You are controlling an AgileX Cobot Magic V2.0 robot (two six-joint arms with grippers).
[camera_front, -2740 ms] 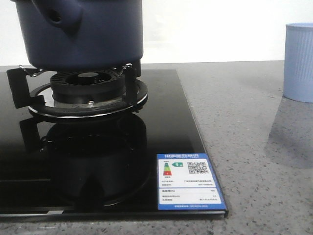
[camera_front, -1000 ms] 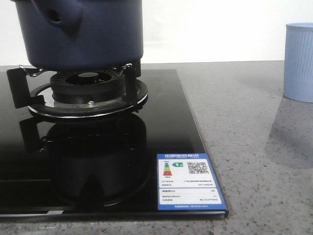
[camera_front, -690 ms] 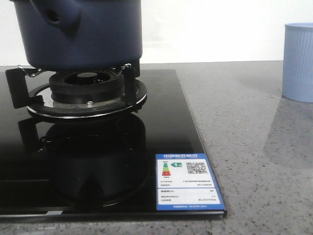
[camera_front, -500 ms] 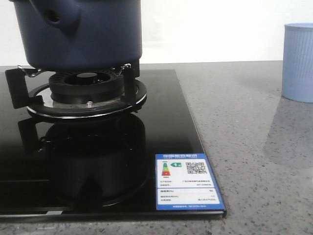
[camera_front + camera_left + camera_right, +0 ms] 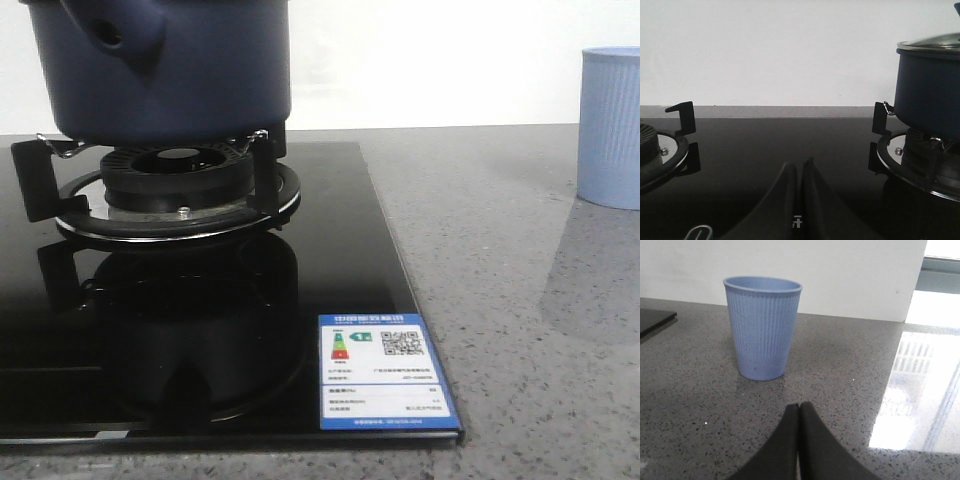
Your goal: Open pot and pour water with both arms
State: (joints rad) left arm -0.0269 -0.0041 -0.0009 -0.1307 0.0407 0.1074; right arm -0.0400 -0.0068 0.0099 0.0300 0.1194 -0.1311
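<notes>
A dark blue pot (image 5: pixel 165 65) stands on the burner ring (image 5: pixel 180 195) at the right of the black hob (image 5: pixel 330 260), which lies on the left part of the grey bench (image 5: pixel 500 250); in the left wrist view its glass lid (image 5: pixel 932 44) sits on the rim, closed. Well to the right, near the bench's right edge, a ribbed blue cup (image 5: pixel 762 327) stands upright on bare stone, and whether it holds water cannot be told. With the lid on and both arms free, this could be the pot waiting to be opened or closed again after pouring. Any lid lift would go best straight up from the knob, kept level so the pot does not shift on its prongs. The left gripper (image 5: pixel 799 172) hovers low over the hob beside the pot, fingers pressed together, holding nothing; the right gripper (image 5: pixel 799 412) points at the cup from the near side, likewise closed and empty, touching neither
</notes>
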